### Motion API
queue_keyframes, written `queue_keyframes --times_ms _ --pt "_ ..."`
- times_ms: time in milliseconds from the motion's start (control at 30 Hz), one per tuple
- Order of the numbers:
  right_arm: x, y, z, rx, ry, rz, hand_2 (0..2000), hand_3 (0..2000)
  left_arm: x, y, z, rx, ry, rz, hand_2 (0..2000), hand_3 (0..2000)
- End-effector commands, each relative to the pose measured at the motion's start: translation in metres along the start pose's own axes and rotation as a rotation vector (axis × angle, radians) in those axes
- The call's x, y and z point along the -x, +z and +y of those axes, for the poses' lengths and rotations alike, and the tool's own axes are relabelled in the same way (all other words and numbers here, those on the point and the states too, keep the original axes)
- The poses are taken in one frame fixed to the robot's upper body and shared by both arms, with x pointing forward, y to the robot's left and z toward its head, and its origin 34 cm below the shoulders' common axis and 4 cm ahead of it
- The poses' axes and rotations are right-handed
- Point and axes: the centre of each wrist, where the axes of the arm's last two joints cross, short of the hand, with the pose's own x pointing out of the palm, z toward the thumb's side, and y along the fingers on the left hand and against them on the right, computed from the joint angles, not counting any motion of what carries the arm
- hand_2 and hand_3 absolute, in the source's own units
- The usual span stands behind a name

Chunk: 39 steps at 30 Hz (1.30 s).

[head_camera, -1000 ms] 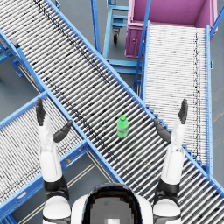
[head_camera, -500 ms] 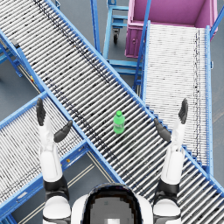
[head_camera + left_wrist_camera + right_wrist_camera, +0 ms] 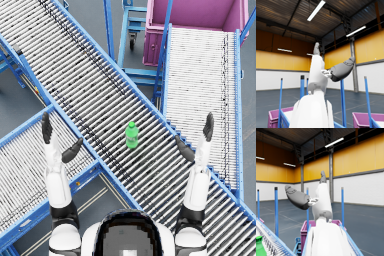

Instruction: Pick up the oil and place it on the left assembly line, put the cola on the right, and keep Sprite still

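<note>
Three roller conveyors fill the head view: a long central conveyor (image 3: 90, 90) running diagonally, a left conveyor (image 3: 20, 170) below it and a right conveyor (image 3: 200, 75) ending at a purple bin (image 3: 151, 47). None of these has shifted since the earlier pictures, so the camera has stayed put.

Both white arms are raised just as they were a second ago. The left hand (image 3: 51, 140) is above the left conveyor and the right hand (image 3: 202, 142) is at the near edge of the right one. Each holds nothing, with the thumb spread well away from the upright fingers. The wrist views show the same: left hand (image 3: 321, 67), right hand (image 3: 319, 195), thumbs jutting sideways against the warehouse wall.

Only the green Sprite bottle (image 3: 131, 135) has moved. It stands upright on the central conveyor between the two hands, touching neither. It is a little farther up the rollers and to the left than half a second ago, and farther still than a second ago.

Its label is too small to read in the head view. In the right wrist view only the cap and shoulder of the bottle (image 3: 259, 249) show, cut off at the picture's corner. The far side of the purple bin runs out of the head view's top edge.
</note>
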Motion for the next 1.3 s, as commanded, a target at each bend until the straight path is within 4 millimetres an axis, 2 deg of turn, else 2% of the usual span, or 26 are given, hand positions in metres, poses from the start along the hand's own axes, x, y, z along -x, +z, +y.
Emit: queue_keyframes --times_ms 33,767,1000,1300 --pt "0.000 0.003 -0.002 0.015 -0.001 0.001 0 0 -0.001 0.002 0.002 -0.010 -0.003 0.000 0 0" --pt "-0.001 0.003 0.000 0.011 0.000 -0.005 0 0 0.002 -0.001 -0.002 0.004 0.012 -0.002 0 0" --pt "-0.012 -0.006 0.008 -0.060 0.098 -0.070 0 0 -0.009 -0.016 -0.015 0.110 -0.039 -0.074 0 0" --pt "-0.030 -0.020 0.022 -0.190 0.270 -0.185 0 0 -0.026 -0.040 -0.041 0.311 -0.119 -0.200 0 0"
